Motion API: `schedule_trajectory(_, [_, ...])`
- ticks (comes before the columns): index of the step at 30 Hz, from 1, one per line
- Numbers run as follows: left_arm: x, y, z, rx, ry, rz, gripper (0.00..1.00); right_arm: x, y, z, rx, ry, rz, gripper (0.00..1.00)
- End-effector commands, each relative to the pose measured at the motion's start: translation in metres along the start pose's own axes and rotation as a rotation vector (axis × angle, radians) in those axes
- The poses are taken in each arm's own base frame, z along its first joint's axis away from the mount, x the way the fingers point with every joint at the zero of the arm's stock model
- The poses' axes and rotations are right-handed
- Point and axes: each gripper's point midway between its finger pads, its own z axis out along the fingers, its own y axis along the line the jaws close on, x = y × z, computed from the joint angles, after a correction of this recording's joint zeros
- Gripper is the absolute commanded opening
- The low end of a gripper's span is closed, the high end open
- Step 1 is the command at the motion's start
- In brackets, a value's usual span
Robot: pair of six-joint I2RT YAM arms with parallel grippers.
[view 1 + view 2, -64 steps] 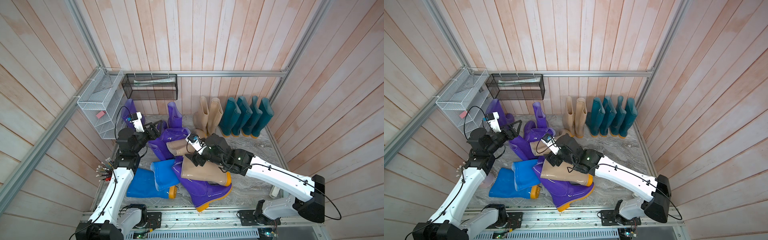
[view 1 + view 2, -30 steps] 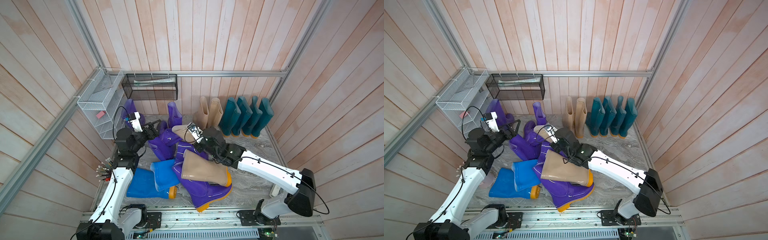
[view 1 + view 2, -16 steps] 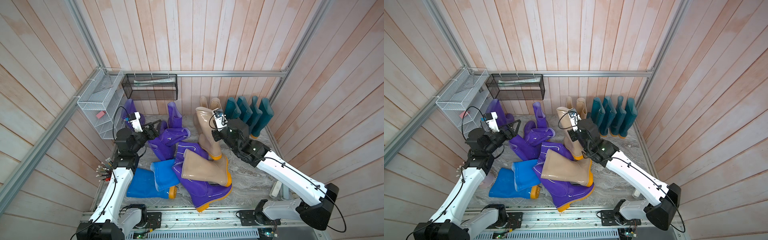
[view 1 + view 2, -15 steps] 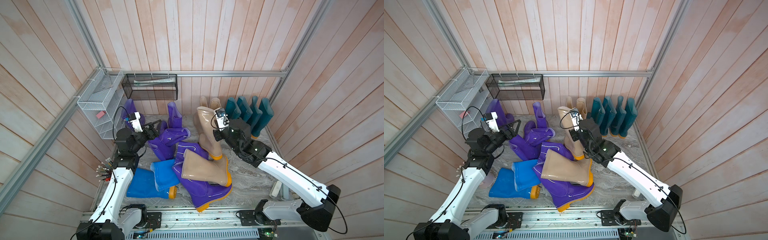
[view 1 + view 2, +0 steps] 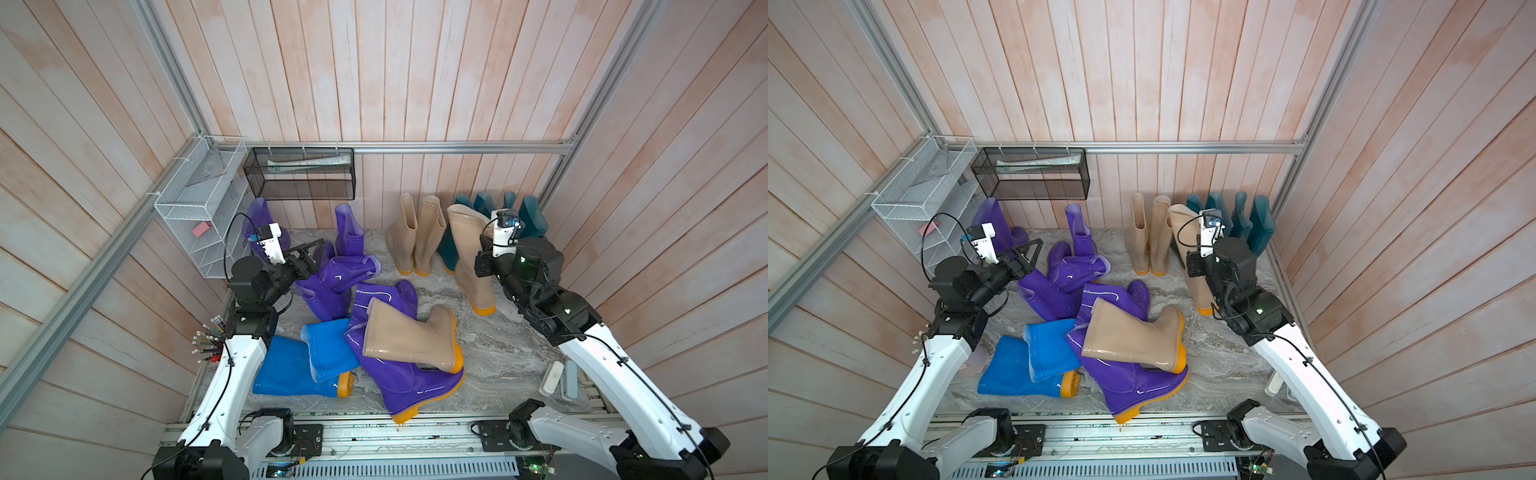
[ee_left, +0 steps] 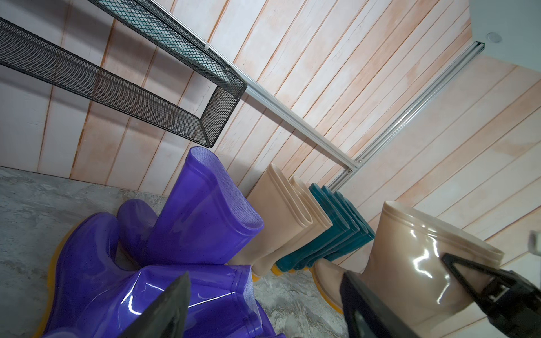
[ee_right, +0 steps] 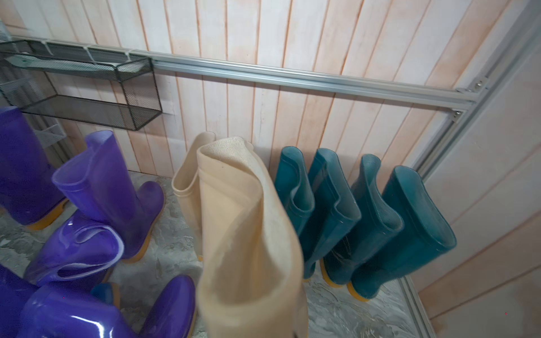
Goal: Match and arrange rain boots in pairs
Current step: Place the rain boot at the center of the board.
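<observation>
at the back stand four teal boots (image 7: pixel 336 210); right gripper (image 5: pixel 481 262) pinches one beige boot (image 5: pixel 468 245), left gripper (image 5: pixel 316 254) spread.

No text, brand or number can be read in any view.

The pale tube (image 5: pixel 308 163) lying inside the black mesh basket (image 5: pixel 299 193) carries faint print, too small to make out.

Below the basket, one purple rain boot (image 5: pixel 345 272) has a small white curved mark on its glossy shaft. A second purple rain boot (image 5: pixel 374 293), farther from the basket, has the same mark. Each is a shape, not letters.

The white camera housing on the left wrist (image 5: pixel 270 245) and the one on the right wrist (image 5: pixel 500 235) each show a small blue patch. Any marking on it is too blurred to read.
</observation>
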Motion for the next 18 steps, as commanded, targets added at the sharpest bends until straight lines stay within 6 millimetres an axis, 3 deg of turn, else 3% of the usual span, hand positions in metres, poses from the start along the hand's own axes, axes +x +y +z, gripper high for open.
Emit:
schedule_trajectory(1, [0.003,-0.004,-0.002,0.034,0.001,-0.015,0.82,0.001,-0.023,-0.001,0.042,-0.023,0.089,0.00])
schedule_trajectory(11, [0.011,-0.007,0.003,0.066,0.026,-0.042,0.82,0.042,-0.078,0.039,0.113,0.050,0.148,0.00])
schedule_trajectory(18, [0.012,-0.007,0.005,0.076,0.035,-0.049,0.82,0.042,-0.101,0.047,0.096,0.042,0.141,0.00])
